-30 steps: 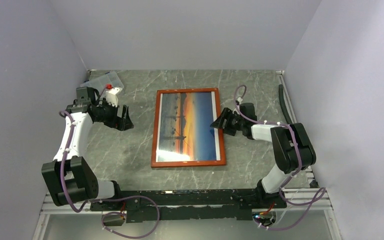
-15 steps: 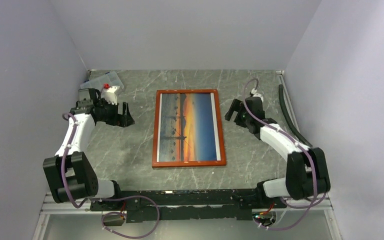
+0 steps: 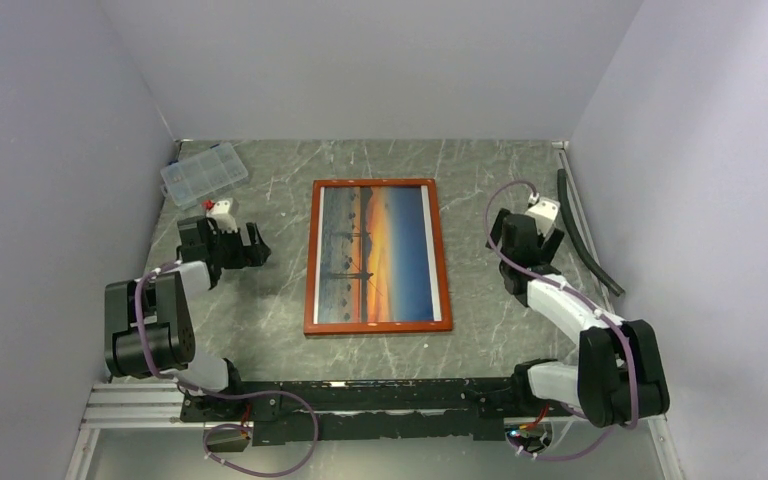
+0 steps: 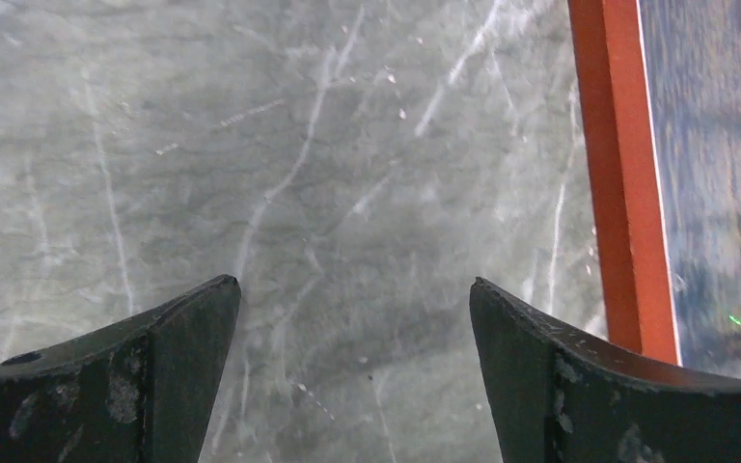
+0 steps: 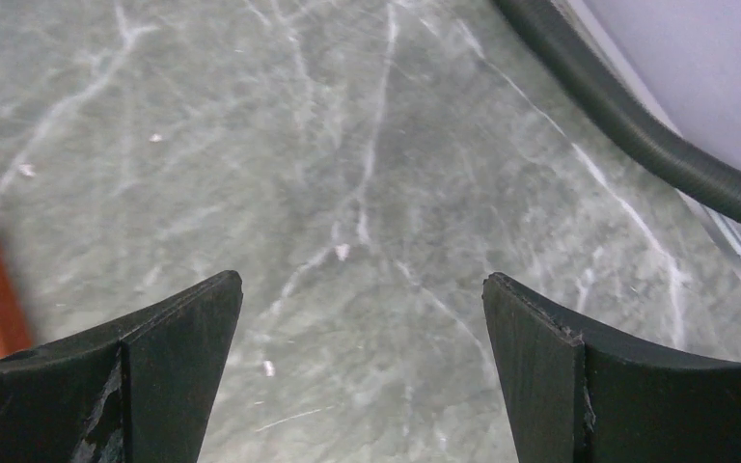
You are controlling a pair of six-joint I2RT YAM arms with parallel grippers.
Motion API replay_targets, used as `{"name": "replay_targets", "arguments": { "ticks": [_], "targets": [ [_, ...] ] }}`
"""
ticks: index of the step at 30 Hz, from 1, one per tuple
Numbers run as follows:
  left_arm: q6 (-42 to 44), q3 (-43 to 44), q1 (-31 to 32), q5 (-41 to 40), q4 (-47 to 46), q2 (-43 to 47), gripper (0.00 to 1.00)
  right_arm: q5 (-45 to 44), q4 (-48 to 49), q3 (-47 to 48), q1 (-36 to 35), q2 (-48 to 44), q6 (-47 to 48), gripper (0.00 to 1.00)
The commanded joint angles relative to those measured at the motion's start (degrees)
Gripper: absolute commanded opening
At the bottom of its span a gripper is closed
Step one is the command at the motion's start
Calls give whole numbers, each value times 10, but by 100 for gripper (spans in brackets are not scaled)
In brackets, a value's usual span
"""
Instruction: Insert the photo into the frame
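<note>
On the marble table, left fingers and right fingers, spread empty, have retreated from the frame.

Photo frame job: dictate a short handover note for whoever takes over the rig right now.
Left gripper: open, empty, over bare table to the left of the frame.
Right gripper: open, empty, over bare table to the right of the frame.
Things: the frame lies flat at mid-table, and the photo shows face up inside its red-orange border.
Done: the photo looks seated in the frame, and neither arm touches it.
Left: likely nothing but a check. The back of the frame is hidden, so I cannot tell whether it is secured.
</note>
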State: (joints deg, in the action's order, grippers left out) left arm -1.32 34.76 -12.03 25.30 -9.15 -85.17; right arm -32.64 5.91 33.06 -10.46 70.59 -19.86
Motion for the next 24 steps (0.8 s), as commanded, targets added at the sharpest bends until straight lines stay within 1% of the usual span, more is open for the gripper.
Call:
{"name": "replay_targets", "arguments": {
  "ticks": [1, 3, 5, 7, 9, 10, 11, 12, 13, 14, 15, 16, 17, 18, 19, 20, 21, 22, 23, 24],
  "targets": [
    [-13, -36, 0, -51, -204, 8, 95, -57, 159, -60, 7, -31, 44, 100],
    [1, -73, 0, -69, -277, 10, 95, -61, 219, -87, 13, -29, 56, 100],
    [-7, -95, -1, -68, -339, -5, 95, -57, 300, -121, 22, -20, 65, 100],
    [-12, -102, -1, -74, -351, -10, 95, -51, 350, -137, 27, -2, 87, 100],
    [-11, -131, 0, -67, -432, -45, 95, -56, 409, -152, 29, 27, 115, 100],
    [-13, -149, 0, -69, -490, -72, 95, -53, 449, -165, 32, 36, 127, 100],
    [-22, -168, 1, -62, -567, -94, 95, -40, 484, -180, 35, 43, 133, 100],
    [-10, -174, 1, -55, -569, -86, 95, -20, 525, -196, 42, 49, 138, 100],
    [1, -168, 5, -57, -512, -67, 95, -6, 546, -204, 48, 59, 135, 100],
    [-3, -162, 10, -69, -518, -69, 95, 1, 571, -216, 52, 72, 133, 100],
    [-11, -158, 11, -75, -538, -86, 95, 12, 630, -231, 55, 95, 149, 100],
    [-12, -149, 10, -84, -511, -86, 95, 42, 649, -238, 57, 97, 158, 100],
    [-8, -137, 11, -88, -471, -76, 95, 77, 634, -237, 57, 101, 160, 100],
    [-10, -126, 13, -98, -453, -76, 95, 85, 696, -246, 57, 129, 167, 100],
    [-13, -121, 19, -112, -460, -84, 95, 73, 752, -256, 57, 158, 183, 100],
    [-11, -118, 27, -129, -458, -89, 95, 71, 701, -241, 57, 148, 176, 100],
    [-7, -111, 31, -138, -430, -82, 95, 75, 613, -211, 61, 133, 154, 100],
    [-4, -107, 35, -146, -419, -81, 95, 86, 588, -185, 71, 149, 153, 100],
    [-5, -109, 36, -148, -428, -84, 95, 96, 587, -181, 78, 156, 157, 100],
    [-7, -112, 37, -151, -443, -89, 95, 103, 556, -177, 82, 145, 143, 100]
  ]
}}
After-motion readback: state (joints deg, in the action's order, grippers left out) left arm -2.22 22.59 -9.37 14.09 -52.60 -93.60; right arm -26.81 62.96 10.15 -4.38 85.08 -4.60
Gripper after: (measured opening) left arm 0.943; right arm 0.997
